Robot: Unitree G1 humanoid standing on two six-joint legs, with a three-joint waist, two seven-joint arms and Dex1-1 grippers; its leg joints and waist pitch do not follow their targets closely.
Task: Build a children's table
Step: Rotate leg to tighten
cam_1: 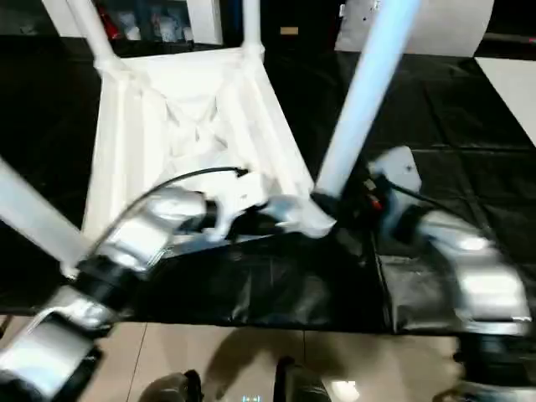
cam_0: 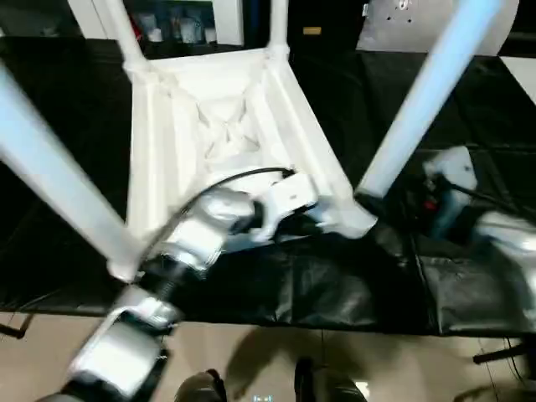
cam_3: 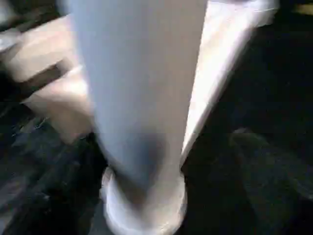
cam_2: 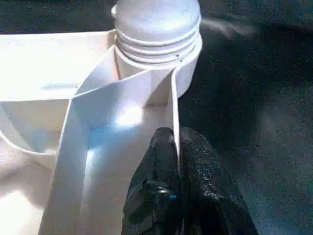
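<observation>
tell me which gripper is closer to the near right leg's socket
Left. The left gripper is pinched on a rib of the table top right beside the socket; the right gripper sits apart beside the leg.

1. All four legs of the children's table (cam_0: 226,126) run out past the picture edges; the one at 1 o'clock (cam_0: 435,92) loses its upper end at the top edge.
2. The left hand (cam_2: 178,161) has a finger on each side of a thin rib in the left wrist view; the fingers (cam_2: 205,176) are pressed onto that rib.
3. The right hand (cam_1: 352,197) is smeared; its fingers cannot be made out.
4. In the right wrist view the leg (cam_3: 142,98) is heavily blurred.
5. The shelf items at 11 o'clock (cam_0: 172,25) are too small to identify.
</observation>
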